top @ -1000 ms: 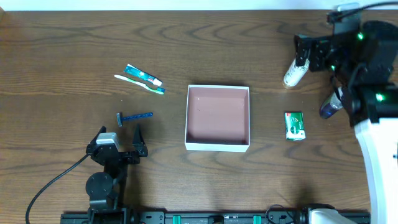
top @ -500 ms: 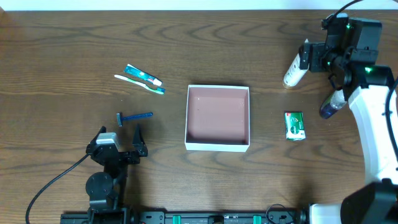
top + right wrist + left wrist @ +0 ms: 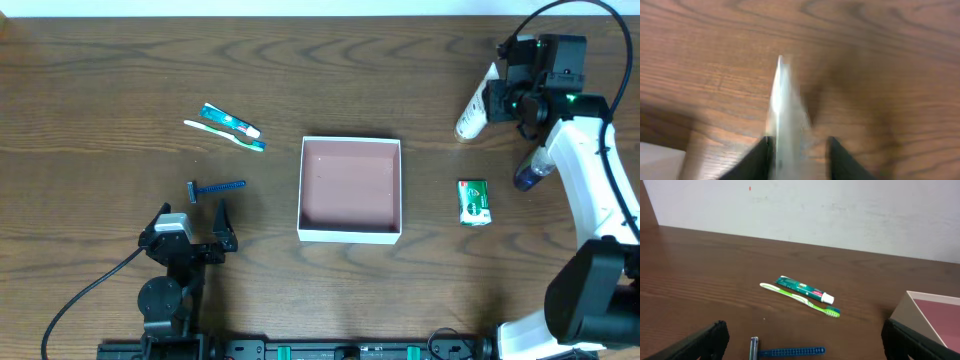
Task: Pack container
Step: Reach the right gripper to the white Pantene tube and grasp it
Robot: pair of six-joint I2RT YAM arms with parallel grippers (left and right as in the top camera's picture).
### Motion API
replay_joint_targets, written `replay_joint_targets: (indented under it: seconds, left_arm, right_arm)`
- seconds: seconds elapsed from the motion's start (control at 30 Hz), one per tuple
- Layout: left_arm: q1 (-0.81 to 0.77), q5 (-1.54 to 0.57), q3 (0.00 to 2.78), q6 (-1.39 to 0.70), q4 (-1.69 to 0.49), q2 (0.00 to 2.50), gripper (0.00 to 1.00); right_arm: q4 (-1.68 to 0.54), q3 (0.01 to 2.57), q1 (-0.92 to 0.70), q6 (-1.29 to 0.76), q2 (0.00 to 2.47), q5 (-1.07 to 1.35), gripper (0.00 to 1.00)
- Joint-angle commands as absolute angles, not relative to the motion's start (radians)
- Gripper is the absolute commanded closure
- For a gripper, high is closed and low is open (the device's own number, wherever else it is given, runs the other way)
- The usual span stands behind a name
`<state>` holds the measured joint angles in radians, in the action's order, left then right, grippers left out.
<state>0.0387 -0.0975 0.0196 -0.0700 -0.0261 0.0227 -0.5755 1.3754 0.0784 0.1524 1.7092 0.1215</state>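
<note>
White tube (image 3: 781,110) off-centre betw. open R jaws, not yet pinched; risk of skewed grip & slip-out on closing. L jaws open, idle. Container (image 3: 350,236) empty at table (image 3: 100,60) centre, well apart.

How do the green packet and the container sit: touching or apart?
Apart. The overhead view shows bare table between the green packet and the container.

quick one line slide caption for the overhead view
Empty container in the middle; right end effector at the white tube, left end effector open near the razor.
</note>
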Motion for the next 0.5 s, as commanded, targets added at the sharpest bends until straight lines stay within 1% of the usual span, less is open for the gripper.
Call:
replay_joint_targets:
  seconds: [0.0, 0.1, 0.47]
  left_arm:
    - [0.044, -0.109, 0.004, -0.056, -0.063, 0.024, 0.02]
    - [0.044, -0.109, 0.004, -0.056, -0.063, 0.024, 0.02]
    - [0.044, -0.109, 0.004, -0.056, -0.063, 0.024, 0.02]
  right_arm:
    - [-0.564, 1.396, 0.082, 0.166, 1.726, 0.124, 0.85]
    - [-0.55, 1.396, 0.082, 0.166, 1.726, 0.124, 0.98]
    - [-0.531, 1.402, 0.076, 0.143, 1.701, 0.124, 0.99]
